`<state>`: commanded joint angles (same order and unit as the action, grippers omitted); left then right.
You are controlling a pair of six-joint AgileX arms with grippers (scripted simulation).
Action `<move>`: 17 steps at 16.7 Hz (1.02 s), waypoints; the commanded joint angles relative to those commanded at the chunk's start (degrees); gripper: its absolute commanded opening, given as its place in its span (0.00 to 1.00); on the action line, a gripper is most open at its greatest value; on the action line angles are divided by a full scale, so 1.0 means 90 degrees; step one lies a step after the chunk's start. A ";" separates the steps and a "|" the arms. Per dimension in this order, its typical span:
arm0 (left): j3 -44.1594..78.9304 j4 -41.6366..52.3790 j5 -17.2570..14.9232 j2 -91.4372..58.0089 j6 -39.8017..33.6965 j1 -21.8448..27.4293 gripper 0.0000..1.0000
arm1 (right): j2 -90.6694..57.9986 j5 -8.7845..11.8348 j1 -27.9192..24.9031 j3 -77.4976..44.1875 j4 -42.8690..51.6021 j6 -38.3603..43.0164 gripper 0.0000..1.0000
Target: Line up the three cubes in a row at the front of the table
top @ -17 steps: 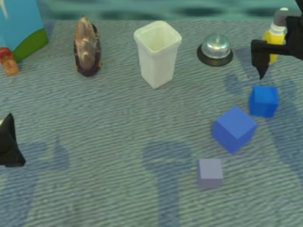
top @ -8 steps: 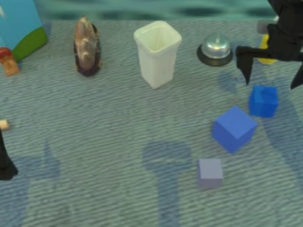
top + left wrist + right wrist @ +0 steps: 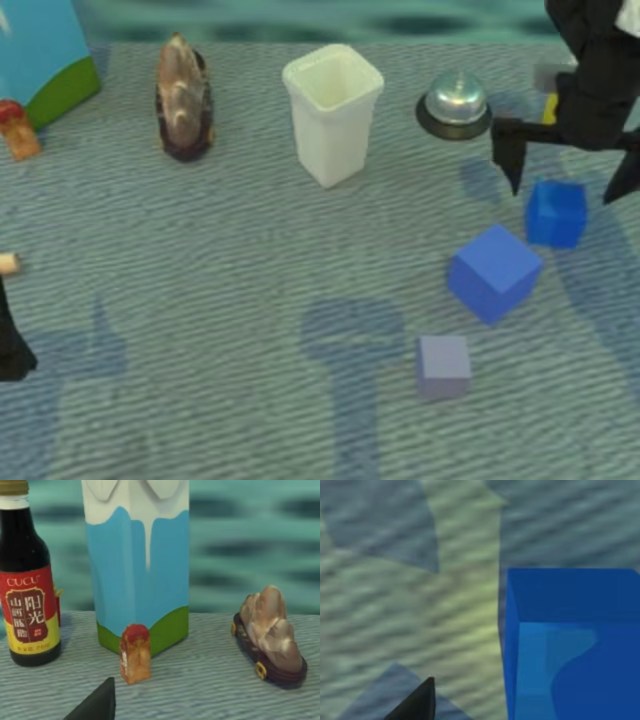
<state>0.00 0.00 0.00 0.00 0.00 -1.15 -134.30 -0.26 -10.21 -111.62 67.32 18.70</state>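
- The counter [image 3: 200,300] is ribbed blue-grey fabric.
- Nearest the front lies the lavender cube [image 3: 444,366]; behind it, further right, sits the larger blue cube [image 3: 494,272], turned corner-forward.
- Beyond that, the bright blue cube [image 3: 556,213] sits nearly square; cubes have no long axis.
- The right tool [image 3: 565,175] straddles it, spread wide, holding nothing, apparently to grasp.
- The left tool [image 3: 12,345] waits far left; I cannot tell its opening.

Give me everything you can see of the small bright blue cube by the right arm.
The small bright blue cube is a plain matte block, saturated blue with sharp edges, sitting flat on the table at its right side, behind and right of the larger medium-blue cube, with a gap between them. The right pincer hangs open above it, one finger on either side, not touching. The right wrist view shows its top face partly shadowed.
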 joint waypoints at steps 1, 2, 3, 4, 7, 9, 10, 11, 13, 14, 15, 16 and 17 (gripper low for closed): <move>0.0000 0.0000 0.0000 0.0000 0.0000 0.0000 1.00 | -0.0067 -0.0001 -0.0003 0.0188 -0.0267 0.0006 1.00; 0.0000 0.0000 0.0000 0.0000 0.0000 0.0000 1.00 | -0.0136 -0.0001 -0.0005 0.0378 -0.0540 0.0011 1.00; 0.0000 0.0000 0.0000 0.0000 0.0000 0.0000 1.00 | -0.0202 -0.0002 -0.0009 0.0558 -0.0793 0.0015 1.00; 0.0000 0.0000 0.0000 0.0000 0.0000 0.0000 1.00 | -0.0262 -0.0003 -0.0014 0.0710 -0.1001 0.0019 1.00; 0.0000 0.0000 0.0000 0.0000 0.0000 0.0000 1.00 | -0.0335 -0.0004 -0.0018 0.0892 -0.1228 0.0025 1.00; 0.0000 0.0000 0.0000 0.0000 0.0000 0.0000 1.00 | -0.0335 -0.0004 -0.0018 0.0892 -0.1228 0.0025 1.00; 0.0000 0.0000 0.0000 0.0000 0.0000 0.0000 1.00 | -0.0335 -0.0004 -0.0018 0.0892 -0.1228 0.0025 1.00; 0.0000 0.0000 0.0000 0.0000 0.0000 0.0000 1.00 | -0.0335 -0.0004 -0.0018 0.0892 -0.1228 0.0025 0.92; 0.0000 0.0000 0.0000 0.0000 0.0000 0.0000 1.00 | -0.0335 -0.0004 -0.0018 0.0892 -0.1228 0.0025 0.77; 0.0000 0.0000 0.0000 0.0000 0.0000 0.0000 1.00 | -0.0335 -0.0004 -0.0018 0.0892 -0.1228 0.0025 0.70; 0.0000 0.0000 0.0000 0.0000 0.0000 0.0000 1.00 | -0.0335 -0.0004 -0.0018 0.0892 -0.1228 0.0025 0.62; 0.0000 0.0000 0.0000 0.0000 0.0000 0.0000 1.00 | -0.0335 -0.0004 -0.0018 0.0892 -0.1228 0.0025 0.55; 0.0000 0.0000 0.0000 0.0000 0.0000 0.0000 1.00 | -0.0335 -0.0004 -0.0018 0.0892 -0.1228 0.0025 0.47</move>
<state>0.00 0.00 0.00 0.00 0.00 -1.15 -137.32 -0.29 -10.37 -103.60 56.27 18.93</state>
